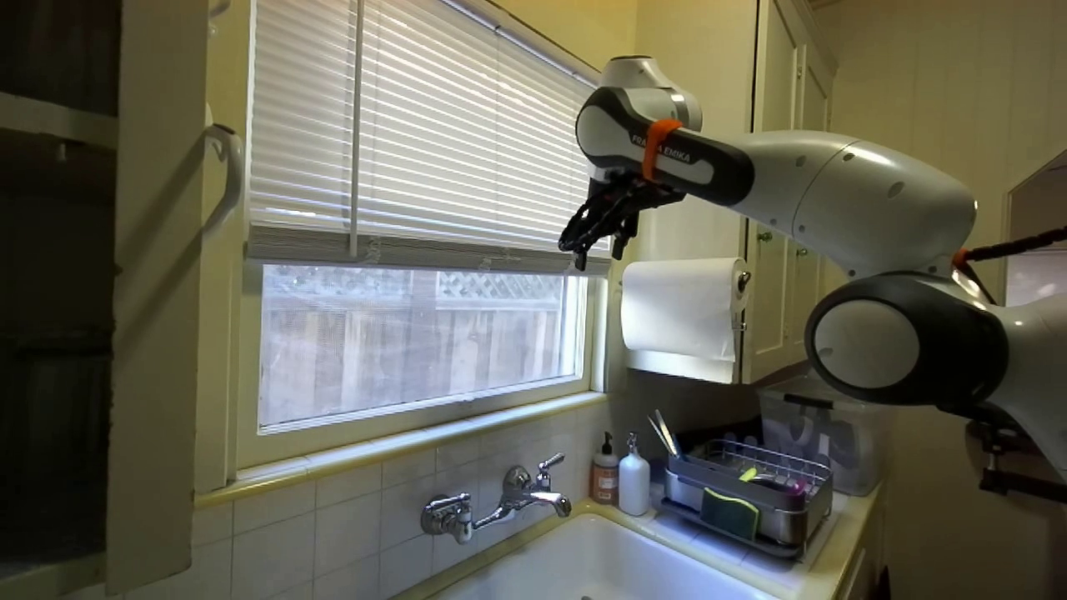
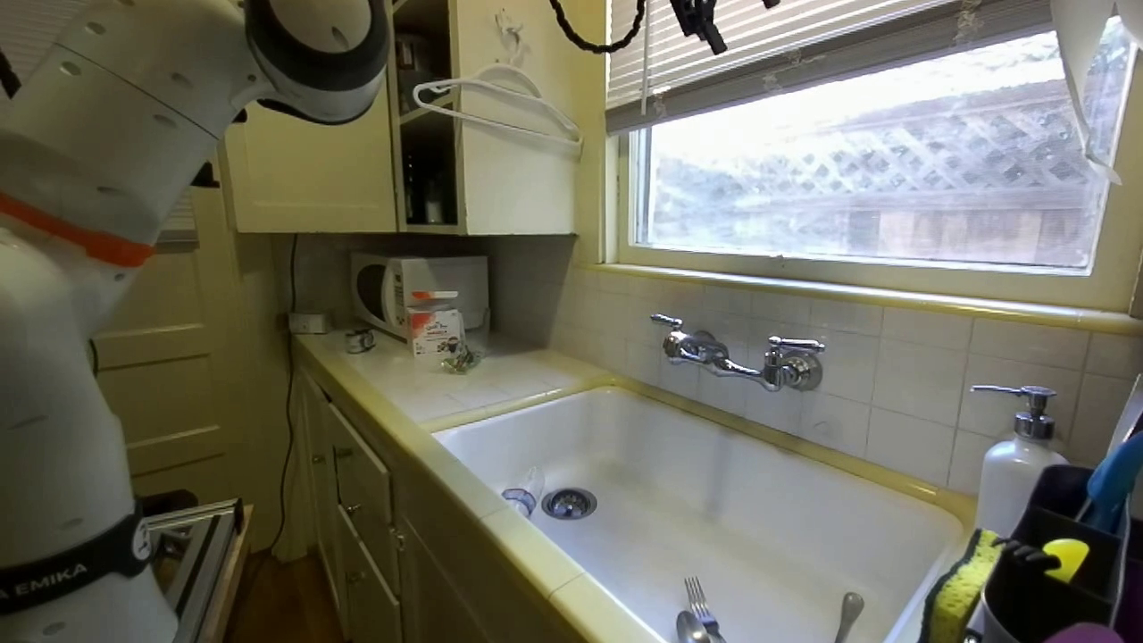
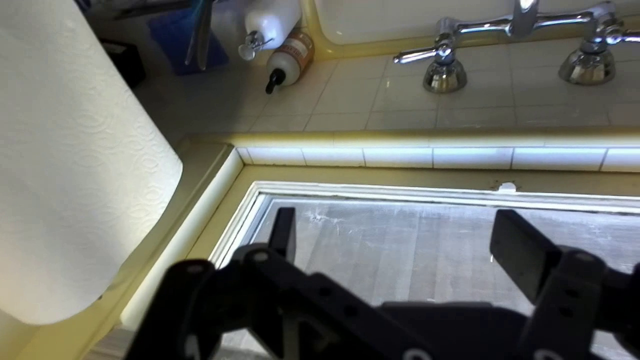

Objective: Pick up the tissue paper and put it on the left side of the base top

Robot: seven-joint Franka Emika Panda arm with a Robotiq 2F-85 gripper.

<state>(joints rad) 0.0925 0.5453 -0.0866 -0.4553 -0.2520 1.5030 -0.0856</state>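
The tissue paper [image 1: 679,308] is a thick white roll on a holder on the cabinet side beside the window in an exterior view. A loose white sheet of it [image 2: 1082,80] hangs at the top right edge in an exterior view. In the wrist view the roll [image 3: 75,165] fills the left side. My gripper [image 1: 600,257] is above and beside the roll, in front of the blinds, apart from it. In the wrist view the gripper [image 3: 395,215] is open with nothing between its fingers. Its tips also show at the top in an exterior view [image 2: 743,24].
Below are the white sink [image 2: 759,500] and wall faucet [image 2: 741,366]. A dish rack [image 1: 742,500] and soap bottles [image 1: 633,483] stand right of the sink. The tiled counter [image 2: 482,384] with a microwave [image 2: 455,277] lies left of the sink. A cabinet door [image 1: 158,333] stands open.
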